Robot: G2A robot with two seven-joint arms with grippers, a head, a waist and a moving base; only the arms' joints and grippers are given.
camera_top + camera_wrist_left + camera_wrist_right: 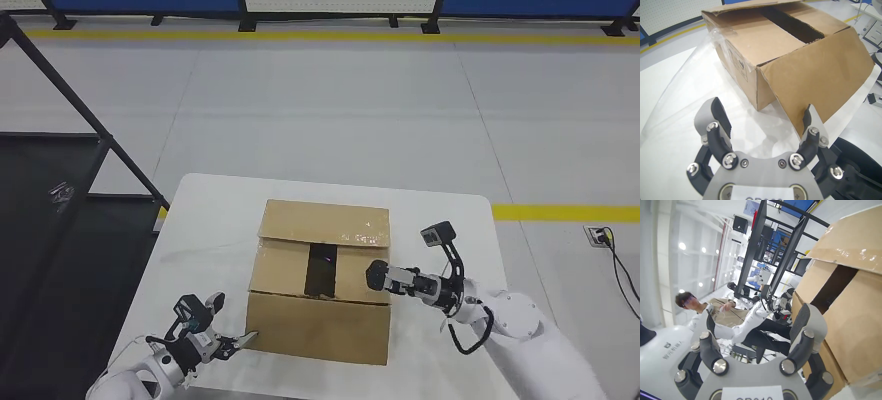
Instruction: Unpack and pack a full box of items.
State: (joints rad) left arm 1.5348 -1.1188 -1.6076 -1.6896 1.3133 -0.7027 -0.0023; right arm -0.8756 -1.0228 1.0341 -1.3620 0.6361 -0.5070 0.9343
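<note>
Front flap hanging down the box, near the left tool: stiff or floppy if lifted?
Likely stiff: the front flap hangs flat and uncurled, so it should swing on its fold rather than bend. Its ragged edge suggests it could tear if yanked. The box may slide, since it sits on a smooth white table.

1. The left gripper (763, 106) sits low and near the robot, its two fingers spread wide apart.
2. The right gripper (757, 311) has its fingers parted too, and its arm extends inward from the right.
</note>
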